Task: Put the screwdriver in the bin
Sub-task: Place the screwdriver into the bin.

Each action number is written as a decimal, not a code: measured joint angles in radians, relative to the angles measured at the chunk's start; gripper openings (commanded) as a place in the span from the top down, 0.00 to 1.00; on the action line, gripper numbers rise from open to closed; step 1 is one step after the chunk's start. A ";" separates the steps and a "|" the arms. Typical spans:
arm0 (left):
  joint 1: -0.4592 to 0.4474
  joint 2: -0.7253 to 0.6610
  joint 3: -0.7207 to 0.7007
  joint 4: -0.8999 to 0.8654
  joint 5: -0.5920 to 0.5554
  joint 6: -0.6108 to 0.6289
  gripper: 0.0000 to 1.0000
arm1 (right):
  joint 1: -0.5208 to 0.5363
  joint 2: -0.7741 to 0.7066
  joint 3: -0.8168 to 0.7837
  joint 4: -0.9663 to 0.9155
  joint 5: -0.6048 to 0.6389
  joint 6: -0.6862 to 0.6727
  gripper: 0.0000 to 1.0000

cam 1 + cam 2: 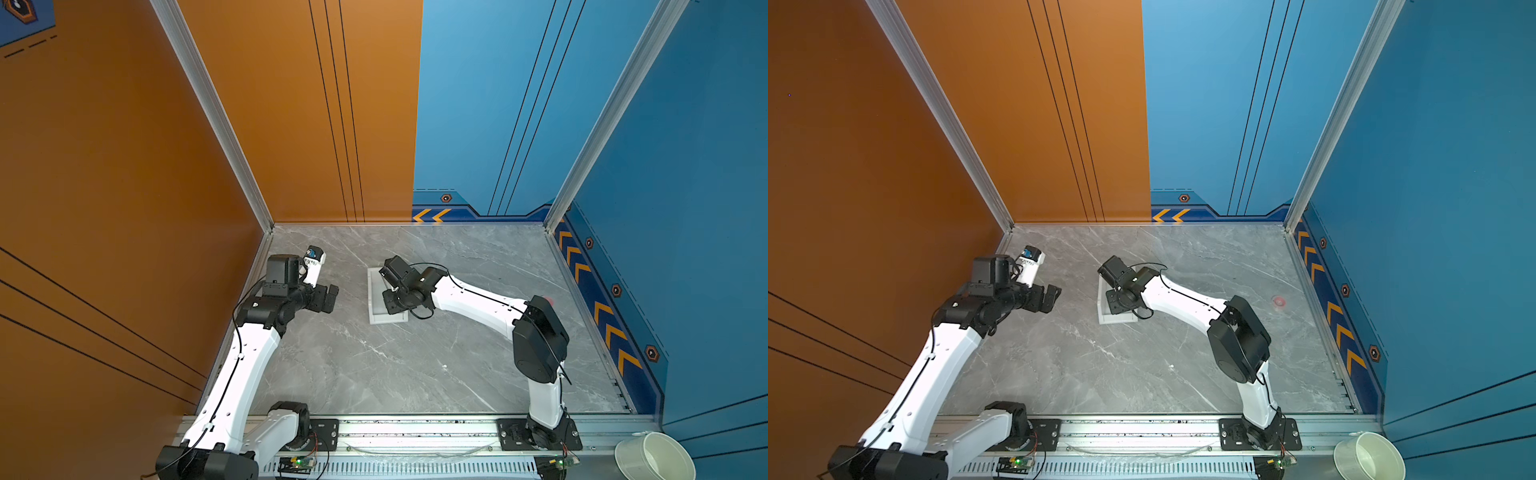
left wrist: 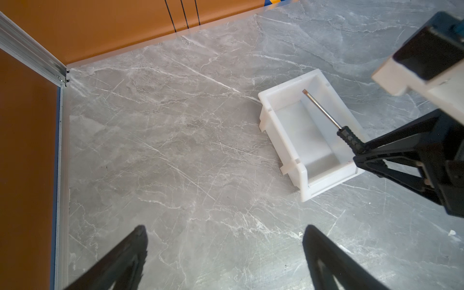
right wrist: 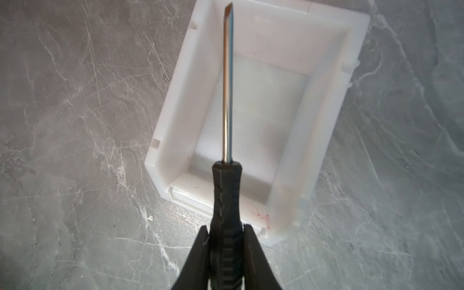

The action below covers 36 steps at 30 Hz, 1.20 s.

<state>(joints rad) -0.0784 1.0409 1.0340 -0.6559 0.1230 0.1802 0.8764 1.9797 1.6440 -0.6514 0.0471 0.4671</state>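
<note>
The right gripper [image 3: 226,232] clamps the screwdriver [image 3: 227,113] by its handle. The shaft points ahead of the fingers, above the bin [image 3: 175,100], likely so it drops in lengthwise. The left gripper [image 2: 224,229] hangs open, well aside. Beneath is a grey marble table [image 2: 150,150], enclosed by an orange wall [image 1: 104,166] and a blue wall [image 1: 685,145].

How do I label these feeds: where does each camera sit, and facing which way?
Both top views: high above the front rail, looking down at the table; left arm and right arm show.
Left wrist: on the left arm, facing the bin; the open left jaws and the right jaws show.
Right wrist: on the right arm, looking down into the bin; the right jaws grip the screwdriver.
Shared: both wrist views show the screwdriver held over the bin.
</note>
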 measured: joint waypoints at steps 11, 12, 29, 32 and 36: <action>0.000 -0.003 0.000 0.000 0.000 -0.001 0.02 | -0.012 0.126 0.071 0.000 -0.002 -0.024 0.84; 0.000 -0.003 0.000 0.000 0.000 -0.001 0.02 | -0.014 0.135 0.075 0.000 -0.003 -0.026 0.84; 0.002 0.001 0.000 0.000 0.001 -0.005 0.02 | -0.031 0.237 0.168 0.000 -0.021 -0.045 0.84; 0.002 0.006 0.000 -0.001 0.002 -0.005 0.02 | -0.033 0.245 0.174 -0.001 -0.022 -0.048 0.84; 0.002 0.006 0.001 0.000 0.004 -0.005 0.02 | -0.037 0.257 0.186 0.000 -0.023 -0.050 0.84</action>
<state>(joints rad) -0.0765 1.0473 1.0348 -0.6563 0.1272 0.1757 0.8394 2.2372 1.8297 -0.6514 0.0246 0.4175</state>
